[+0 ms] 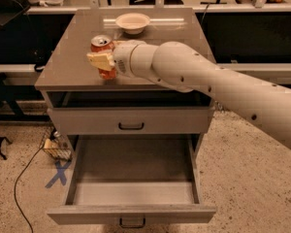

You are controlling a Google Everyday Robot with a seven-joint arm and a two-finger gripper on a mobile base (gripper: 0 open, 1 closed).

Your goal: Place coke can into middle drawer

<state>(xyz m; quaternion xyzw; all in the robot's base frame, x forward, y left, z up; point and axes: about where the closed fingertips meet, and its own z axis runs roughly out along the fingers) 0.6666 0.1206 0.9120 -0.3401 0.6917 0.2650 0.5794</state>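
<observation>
End effector (104, 62) at coke can (102, 43) atop cabinet (63, 73), above middle drawer (87, 213).

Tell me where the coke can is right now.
In the camera view, the coke can is at the left front of the cabinet top, held in the gripper, front-left of the white bowl and above the open middle drawer.

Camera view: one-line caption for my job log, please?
The gripper is closed on the coke can at the front left of the grey cabinet top; the middle drawer below stands open and empty.
</observation>
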